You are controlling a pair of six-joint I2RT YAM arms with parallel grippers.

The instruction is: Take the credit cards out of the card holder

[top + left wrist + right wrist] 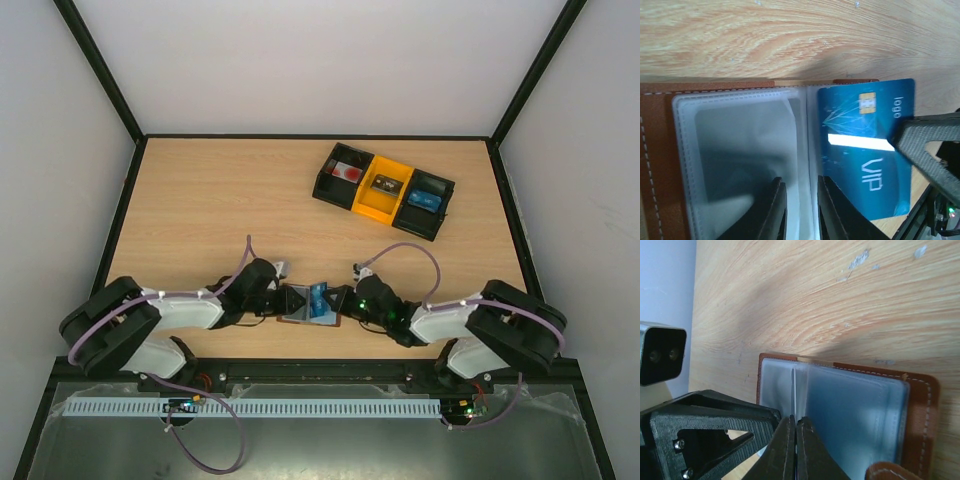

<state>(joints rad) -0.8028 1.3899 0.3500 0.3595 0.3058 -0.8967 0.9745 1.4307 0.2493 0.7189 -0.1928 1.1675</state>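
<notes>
Card holder (300, 305) lies open on the worktop (220, 200), right between our two claws. One blue credit card (860, 165) pokes out sideways toward our right claw (795, 419), which is pinched tight on its edge. Our left claw (801, 182) is slightly open at the holder's clear pages (740, 140).

On the wooden surface (220, 200), far right, sits a tray (332, 196) of three bins: black holding something red (346, 172), yellow holding something dark (387, 184), black holding something blue (427, 199).
</notes>
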